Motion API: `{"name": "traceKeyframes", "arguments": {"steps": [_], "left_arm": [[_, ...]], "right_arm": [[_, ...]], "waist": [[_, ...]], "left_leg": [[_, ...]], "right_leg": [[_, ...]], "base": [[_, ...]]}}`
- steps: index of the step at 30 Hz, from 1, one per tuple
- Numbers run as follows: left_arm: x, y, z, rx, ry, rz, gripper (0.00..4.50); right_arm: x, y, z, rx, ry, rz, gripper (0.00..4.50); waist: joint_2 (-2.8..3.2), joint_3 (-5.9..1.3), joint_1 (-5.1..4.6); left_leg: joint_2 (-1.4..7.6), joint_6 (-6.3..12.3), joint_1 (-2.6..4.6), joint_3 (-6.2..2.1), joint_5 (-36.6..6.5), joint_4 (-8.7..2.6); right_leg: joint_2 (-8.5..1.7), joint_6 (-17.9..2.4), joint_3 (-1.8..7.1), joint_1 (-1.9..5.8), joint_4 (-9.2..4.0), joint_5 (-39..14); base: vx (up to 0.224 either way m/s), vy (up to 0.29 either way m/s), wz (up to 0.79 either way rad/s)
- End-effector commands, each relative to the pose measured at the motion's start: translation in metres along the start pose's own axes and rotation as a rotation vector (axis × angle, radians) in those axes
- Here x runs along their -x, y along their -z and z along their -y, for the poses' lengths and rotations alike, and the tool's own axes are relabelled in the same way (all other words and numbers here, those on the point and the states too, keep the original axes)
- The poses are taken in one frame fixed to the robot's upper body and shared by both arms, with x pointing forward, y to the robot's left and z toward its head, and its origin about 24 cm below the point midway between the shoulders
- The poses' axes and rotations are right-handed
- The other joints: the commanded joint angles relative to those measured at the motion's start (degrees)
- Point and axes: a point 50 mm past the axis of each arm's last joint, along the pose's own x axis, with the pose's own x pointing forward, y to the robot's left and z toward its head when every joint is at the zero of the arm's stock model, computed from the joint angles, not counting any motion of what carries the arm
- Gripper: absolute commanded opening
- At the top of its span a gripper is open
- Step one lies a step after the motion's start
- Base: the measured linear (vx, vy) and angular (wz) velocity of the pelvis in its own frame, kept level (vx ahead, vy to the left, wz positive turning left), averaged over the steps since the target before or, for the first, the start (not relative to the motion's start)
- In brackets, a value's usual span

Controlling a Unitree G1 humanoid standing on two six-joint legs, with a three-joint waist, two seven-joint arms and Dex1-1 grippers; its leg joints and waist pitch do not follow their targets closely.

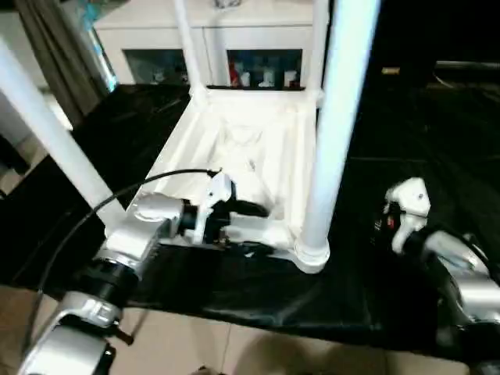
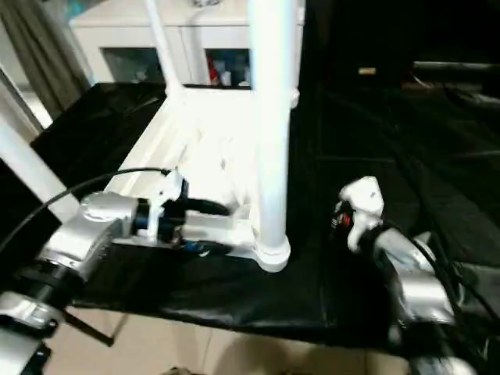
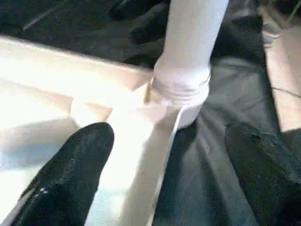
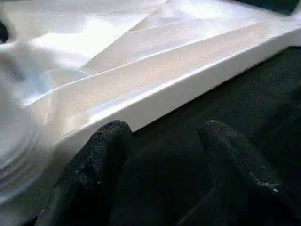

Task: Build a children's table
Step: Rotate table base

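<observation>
Black-sheeted table (image 1: 406, 141) before a glass-doored white cabinet (image 1: 234, 31).

Large table (image 1: 422, 133) under black sheet (image 1: 234, 293), sheet wrinkled, glossy in places, hanging over near edge. Floor (image 1: 195, 348) near, pale beige tile. White cabinet (image 1: 156, 35) far, just behind table, flat white top, glass doors (image 1: 262, 66) showing small coloured items inside, too blurred to name. Grey-brown curtain (image 1: 55, 55) far left beside cabinet. Light bright, glare on cabinet top.

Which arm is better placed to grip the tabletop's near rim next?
Left. The left gripper stands open astride the tabletop rim beside the near leg; the right gripper hovers over black sheet.
</observation>
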Motion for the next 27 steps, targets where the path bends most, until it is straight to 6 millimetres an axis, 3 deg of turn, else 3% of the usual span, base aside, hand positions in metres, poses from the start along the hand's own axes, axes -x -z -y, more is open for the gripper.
{"name": "traceKeyframes", "arguments": {"steps": [1, 2, 3, 5, 9, 10, 13, 14, 16, 17, 19, 20, 27], "left_arm": [[-0.004, 0.001, -0.004, -0.068, 0.002, -0.089, 4.05], [-0.015, 0.002, -0.007, -0.091, -0.013, -0.127, 3.94], [-0.015, 0.002, -0.007, -0.091, -0.013, -0.127, 3.83], [-0.026, 0.003, -0.006, -0.107, -0.001, -0.146, 3.63], [-0.037, 0.003, -0.009, -0.142, -0.014, -0.154, 3.32], [-0.038, 0.004, -0.009, -0.150, -0.019, -0.161, 3.32], [-0.035, 0.011, -0.009, -0.151, 0.018, -0.199, 3.16], [-0.033, 0.014, -0.010, -0.126, 0.031, -0.202, 2.95], [-0.031, 0.014, -0.011, -0.111, 0.031, -0.205, 2.87], [-0.030, 0.015, -0.012, -0.102, 0.034, -0.205, 2.78], [-0.028, 0.016, -0.012, -0.089, 0.054, -0.210, 2.58], [-0.028, 0.017, -0.012, -0.085, 0.061, -0.211, 2.54], [-0.027, 0.015, -0.015, -0.057, 0.068, -0.175, 1.99]], "right_arm": [[0.004, -0.005, -0.009, 0.027, -0.100, -0.028, 2.78], [0.011, -0.010, -0.010, 0.047, -0.160, -0.055, 2.78], [0.011, -0.010, -0.010, 0.047, -0.160, -0.055, 2.78], [0.017, -0.013, -0.009, 0.056, -0.188, -0.075, 2.78], [0.018, -0.017, -0.013, 0.089, -0.240, -0.116, 2.78], [0.018, -0.017, -0.014, 0.093, -0.245, -0.120, 2.78], [0.016, -0.020, -0.022, 0.097, -0.292, -0.132, 2.78], [0.016, -0.023, -0.026, 0.097, -0.322, -0.131, 2.78], [0.016, -0.023, -0.028, 0.102, -0.351, -0.136, 2.78], [0.015, -0.022, -0.029, 0.109, -0.362, -0.143, 2.78], [0.014, -0.022, -0.028, 0.112, -0.364, -0.147, 2.78], [0.014, -0.023, -0.028, 0.106, -0.365, -0.143, 2.78], [0.010, -0.021, -0.028, 0.106, -0.376, -0.155, 2.78]], "waist": [[-1.02, -4.01, 0.52], [-0.88, -4.08, 0.61], [-1.36, -4.22, 0.98], [-1.43, -4.37, 1.44], [-1.19, -4.44, 1.45], [-1.41, -4.48, 1.40], [-1.07, -4.46, 1.20], [-1.89, -4.48, 1.28], [-1.03, -4.44, 1.52], [-1.34, -4.41, 1.43], [-1.27, -4.40, 1.49], [-1.50, -4.43, 1.66], [-1.39, -4.44, 1.71]], "left_leg": [[3.69, 5.35, 0.88, -2.42, -10.1, -4.08], [3.68, 5.43, 0.80, -2.37, -9.9, -4.01], [3.65, 5.77, 0.73, -2.38, -9.0, -3.88], [3.73, 6.41, 0.42, -2.35, -7.3, -3.71], [3.45, 7.19, 0.11, -2.31, -6.8, -3.42], [3.30, 7.30, 0.06, -2.33, -6.7, -3.36], [3.25, 7.43, 0.13, -2.48, -7.2, -3.41], [3.28, 7.61, 0.00, -2.47, -7.0, -3.44], [3.35, 7.54, 0.28, -2.43, -7.5, -3.38], [3.48, 7.25, 0.25, -2.45, -7.8, -3.48], [3.47, 7.19, 0.27, -2.50, -7.8, -3.51], [3.50, 7.10, 0.31, -2.50, -7.6, -3.53], [3.55, 6.96, 0.25, -2.51, -7.6, -3.51]], "right_leg": [[-4.61, -7.0, 3.46, 2.54, -5.52, -20.6], [-4.71, -7.2, 3.50, 2.71, -5.41, -19.2], [-4.70, -7.3, 3.50, 2.94, -5.37, -17.4], [-5.07, -8.7, 3.51, 3.08, -5.08, -14.7], [-4.94, -9.0, 3.27, 3.24, -5.14, -13.6], [-4.84, -8.6, 3.17, 3.34, -5.16, -13.6], [-4.69, -7.5, 2.99, 3.33, -5.47, -15.5], [-4.70, -7.5, 2.95, 3.46, -5.35, -15.1], [-4.83, -7.6, 2.95, 3.12, -5.47, -16.8], [-4.86, -7.9, 2.94, 3.18, -5.53, -16.8], [-4.89, -8.0, 2.92, 3.18, -5.50, -16.9], [-5.02, -8.0, 2.98, 3.16, -5.42, -17.2], [-5.15, -8.4, 3.02, 3.24, -5.37, -16.8]], "base": [[0.000, 0.000, 0.00], [0.000, 0.000, 0.00], [0.000, 0.000, 0.00], [0.000, 0.000, 0.00], [0.000, 0.000, 0.00], [0.000, 0.000, 0.00], [0.000, 0.000, 0.00], [0.000, 0.000, 0.00], [0.000, 0.000, 0.00], [0.000, 0.000, 0.00], [0.000, 0.000, 0.00], [0.000, 0.000, 0.00], [0.000, 0.000, 0.00]]}}
